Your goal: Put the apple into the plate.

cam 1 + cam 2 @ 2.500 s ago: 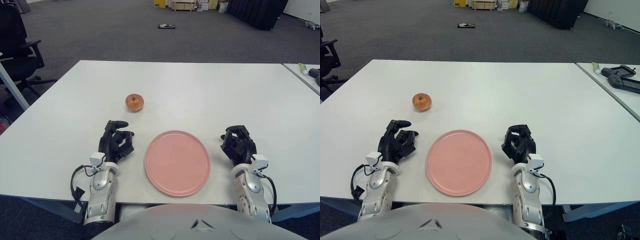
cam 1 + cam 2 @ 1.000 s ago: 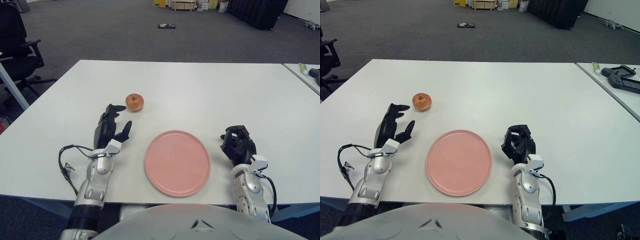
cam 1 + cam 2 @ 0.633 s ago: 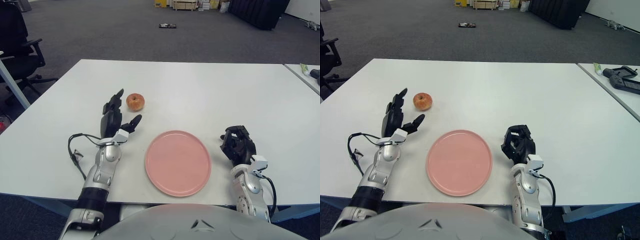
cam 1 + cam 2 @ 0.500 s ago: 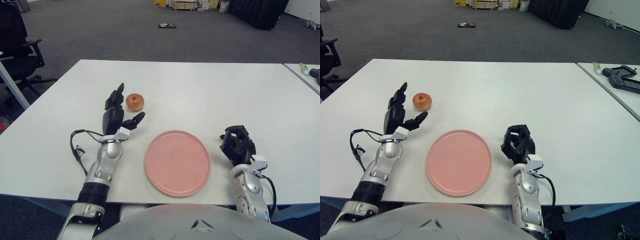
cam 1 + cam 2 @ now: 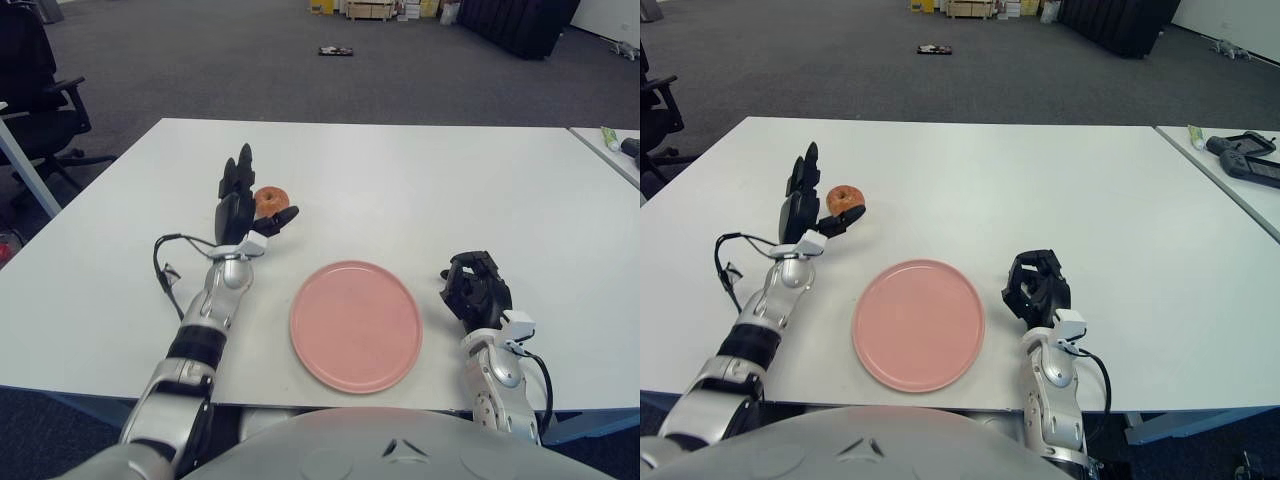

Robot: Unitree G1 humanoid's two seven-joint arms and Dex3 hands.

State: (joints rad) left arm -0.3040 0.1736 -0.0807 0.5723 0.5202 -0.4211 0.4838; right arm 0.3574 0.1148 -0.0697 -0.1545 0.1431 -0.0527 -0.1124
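The apple (image 5: pixel 268 199) sits on the white table (image 5: pixel 420 190), out on the robot's left and beyond the pink plate (image 5: pixel 355 323), well apart from the plate's far-left rim. The left hand (image 5: pixel 243 207) is right at it: the palm stands upright on the apple's left side, two fingers (image 5: pixel 240 170) pointing up and away past the fruit, while the thumb (image 5: pixel 282 217) reaches across in front of it on the near side. The fingers are spread, not closed, so the apple lies in the open crook between palm and thumb; whether any part of the hand already touches the skin cannot be told from either eye. The apple is round, with no long axis to line up on, so the grasp appears to turn only on closing around it from the left and front. The left arm is stretched well forward over the table, wrist raised, its cable looping beside the forearm. The right hand (image 5: pixel 476 291) shows just right of the plate, fingers curled in on themselves and holding nothing, much farther from the apple than the left. Judged from this, the reach is all but done and the grasp not yet made; the carry would run back and rightward to the plate.
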